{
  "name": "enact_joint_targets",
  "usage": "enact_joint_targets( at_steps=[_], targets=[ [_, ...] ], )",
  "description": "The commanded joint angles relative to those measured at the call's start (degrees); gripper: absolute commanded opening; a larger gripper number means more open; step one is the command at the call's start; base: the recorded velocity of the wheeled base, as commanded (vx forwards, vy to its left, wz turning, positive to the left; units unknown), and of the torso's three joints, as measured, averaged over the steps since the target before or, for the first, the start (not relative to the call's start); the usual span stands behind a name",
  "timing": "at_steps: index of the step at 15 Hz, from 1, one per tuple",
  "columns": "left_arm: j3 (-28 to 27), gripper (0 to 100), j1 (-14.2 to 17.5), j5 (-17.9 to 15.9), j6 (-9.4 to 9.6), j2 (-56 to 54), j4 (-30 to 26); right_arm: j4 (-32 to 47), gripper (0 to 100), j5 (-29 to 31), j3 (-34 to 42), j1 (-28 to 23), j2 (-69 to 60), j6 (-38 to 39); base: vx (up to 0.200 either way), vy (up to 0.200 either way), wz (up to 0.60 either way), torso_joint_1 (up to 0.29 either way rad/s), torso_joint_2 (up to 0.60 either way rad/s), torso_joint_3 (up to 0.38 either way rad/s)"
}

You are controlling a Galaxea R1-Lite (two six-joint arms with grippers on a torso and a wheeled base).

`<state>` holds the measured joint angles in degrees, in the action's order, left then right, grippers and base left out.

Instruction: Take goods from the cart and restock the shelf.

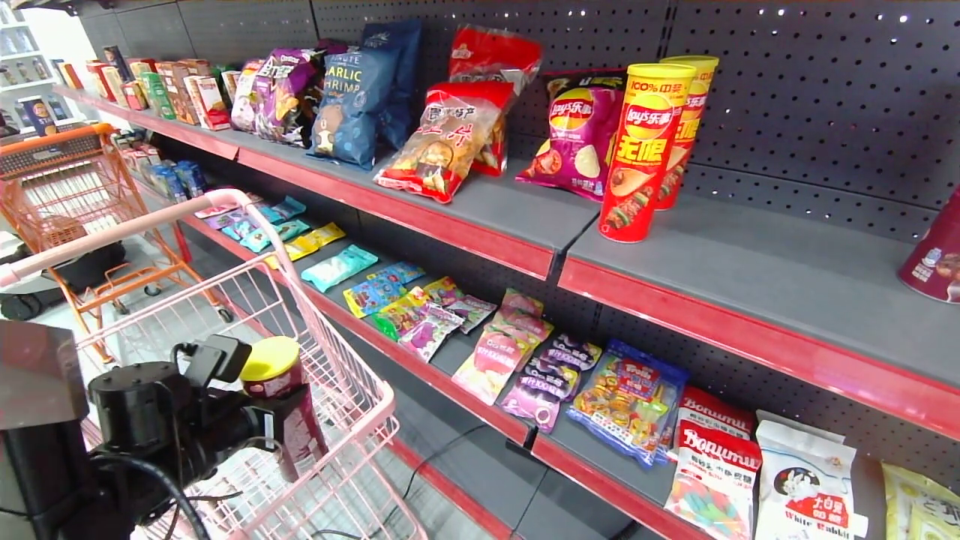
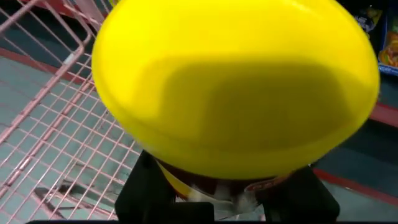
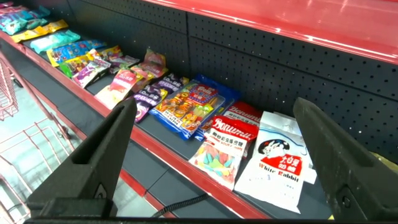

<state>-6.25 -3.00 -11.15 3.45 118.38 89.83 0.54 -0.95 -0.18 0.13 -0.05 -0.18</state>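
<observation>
My left gripper (image 1: 279,424) is shut on a dark red chip can (image 1: 300,439) with a yellow lid (image 1: 270,358), held upright over the pink cart (image 1: 358,401). In the left wrist view the yellow lid (image 2: 236,81) looms large, and the black fingers (image 2: 144,191) clamp the can's body just beneath it. The right gripper (image 3: 214,168) hangs open with nothing between its fingers, in front of the lower shelf (image 3: 155,149) of candy bags. The grey upper shelf (image 1: 787,277) carries two yellow and red chip cans (image 1: 645,150).
Snack bags (image 1: 442,142) and boxes fill the upper shelf's left part, with bare room right of the cans up to a maroon can (image 1: 937,251). Candy packets (image 1: 525,360) line the lower shelf. An orange cart (image 1: 67,187) stands behind the pink one.
</observation>
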Motion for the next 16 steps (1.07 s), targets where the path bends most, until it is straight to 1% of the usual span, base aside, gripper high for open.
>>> enact_joint_targets(
  at_steps=[1,2,4,6,7,8,9,10,11,12,13,14,15,16],
  targets=[
    [5.8,0,0.5,2.0,-0.11,-11.2,0.2,0.0,100,0.0,0.0,0.0,0.0,0.0,0.000,0.000,0.00,0.000,0.00,0.000],
    [6.0,0,0.5,2.7,-0.11,-13.4,0.2,0.0,100,0.0,0.0,0.0,0.0,0.0,0.000,0.000,0.00,0.000,0.00,0.000],
    [5.3,0,0.5,4.6,-0.11,-18.4,-2.5,0.0,100,0.0,0.0,0.0,0.0,0.0,0.000,0.000,0.00,0.000,0.00,0.000],
    [3.1,0,2.2,5.2,-0.20,-21.7,-5.8,0.0,100,0.0,0.0,0.0,0.0,0.0,0.000,0.000,0.00,0.000,0.00,0.000],
    [0.4,0,4.0,5.2,-0.55,-25.2,-11.0,0.0,100,0.0,0.0,0.0,0.0,0.0,0.000,0.000,0.00,0.000,0.00,0.000],
    [-1.4,0,4.8,5.2,-1.34,-27.8,-15.0,0.0,100,0.0,0.0,0.0,0.0,0.0,0.000,0.000,0.00,0.000,0.00,0.000],
    [-4.3,0,5.3,5.2,-2.31,-32.3,-23.6,0.0,100,0.0,0.0,0.0,0.0,0.0,0.000,0.000,0.00,0.000,0.00,0.000],
    [-7.1,0,5.4,5.2,-2.66,-36.6,-31.3,0.0,100,0.0,0.0,0.0,0.0,0.0,0.000,0.000,0.00,0.000,0.00,0.000],
    [-9.2,0,5.3,5.2,-2.66,-40.1,-37.0,0.0,100,0.0,0.0,0.0,0.0,0.0,0.000,0.000,0.00,0.000,0.00,0.000],
    [-11.9,0,5.3,5.0,-2.75,-45.0,-45.4,0.0,100,0.0,0.0,0.0,0.0,0.0,0.000,0.000,0.00,0.000,0.00,0.000],
    [-13.6,0,5.3,4.7,-3.10,-49.6,-52.1,0.0,100,0.0,0.0,0.0,0.0,0.0,0.000,0.000,0.00,0.000,0.00,0.000],
    [-14.4,0,5.3,4.6,-3.36,-52.1,-55.9,0.0,100,0.0,0.0,0.0,0.0,0.0,0.000,0.000,0.00,0.000,0.00,0.000],
    [-16.0,0,5.3,4.4,-3.45,-59.1,-65.3,0.0,100,0.0,0.0,0.0,0.0,0.0,0.000,0.000,0.00,0.000,0.00,0.000],
    [-16.6,0,5.3,3.9,-3.45,-63.5,-70.1,0.0,100,0.0,0.0,0.0,0.0,0.0,0.000,0.000,0.00,0.000,0.00,0.000]
  ],
)
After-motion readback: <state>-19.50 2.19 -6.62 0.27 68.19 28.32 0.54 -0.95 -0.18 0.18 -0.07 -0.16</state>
